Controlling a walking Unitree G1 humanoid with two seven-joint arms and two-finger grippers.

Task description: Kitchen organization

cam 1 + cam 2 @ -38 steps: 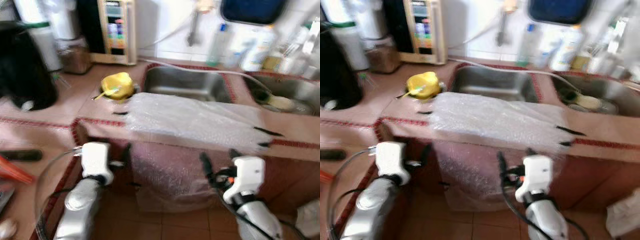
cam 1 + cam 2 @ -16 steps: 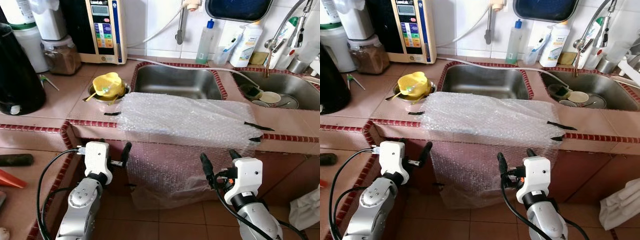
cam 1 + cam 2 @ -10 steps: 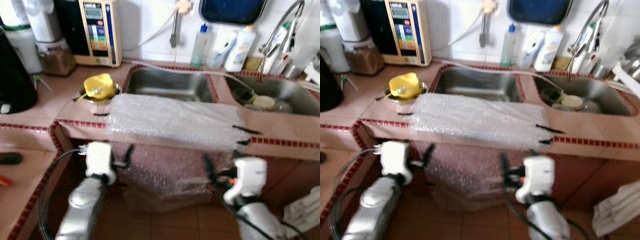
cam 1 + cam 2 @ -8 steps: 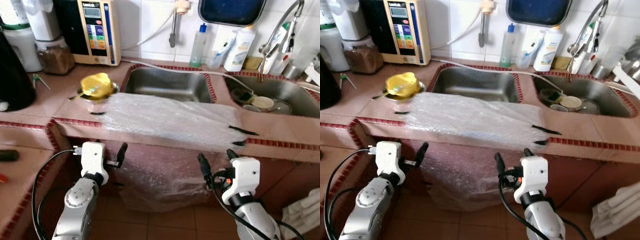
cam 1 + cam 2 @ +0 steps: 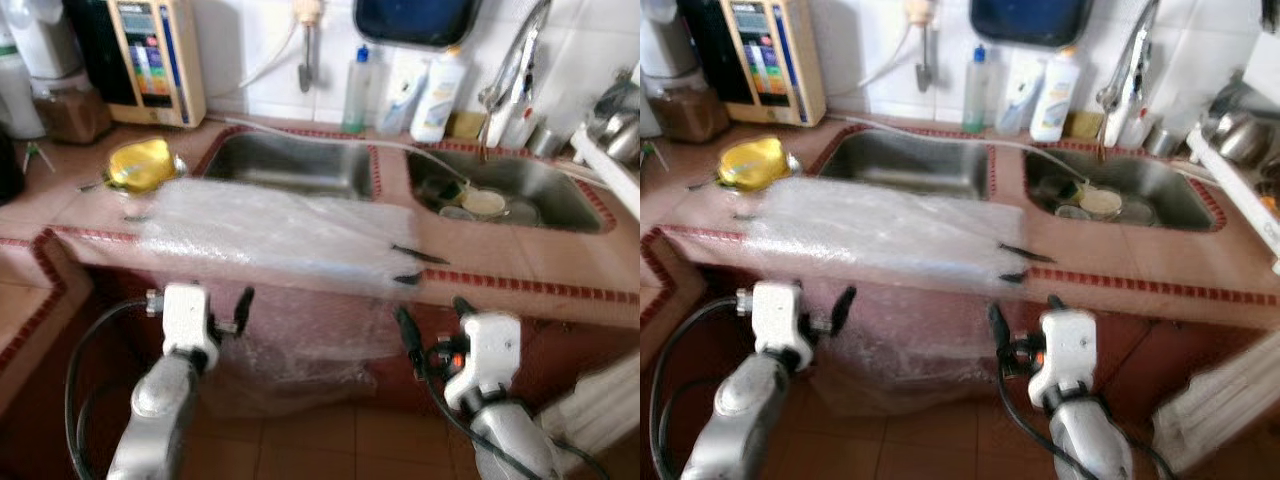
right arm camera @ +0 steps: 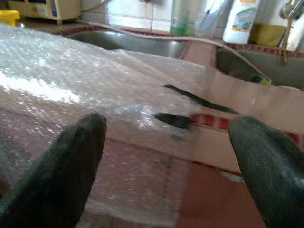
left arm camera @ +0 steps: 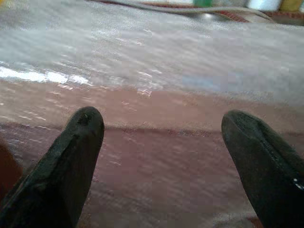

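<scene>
A sheet of bubble wrap point(image 5: 270, 235) lies over the tiled counter's front edge point(image 5: 520, 285) and hangs down its face, held by strips of black tape point(image 5: 415, 255). Both arms are held low in front of the counter. My left gripper point(image 7: 161, 142) is open and empty, facing the hanging wrap just below the edge. My right gripper point(image 5: 433, 318) is also open and empty, below the wrap's taped right corner point(image 6: 173, 118). A yellow item in a metal bowl point(image 5: 140, 163) sits on the counter left of the left sink point(image 5: 285, 170). The right sink point(image 5: 520, 190) holds dishes.
Soap bottles point(image 5: 435, 85) and a tap point(image 5: 510, 70) stand along the tiled back wall. A beige water unit point(image 5: 155, 60) is at the back left. A white folded object point(image 5: 600, 400) lies low at the right. Brown tiled floor point(image 5: 330, 440) shows between my arms.
The view has swung to the right, so the counter and sinks sit further left in the picture. Both grippers stay open in the same low pose.
</scene>
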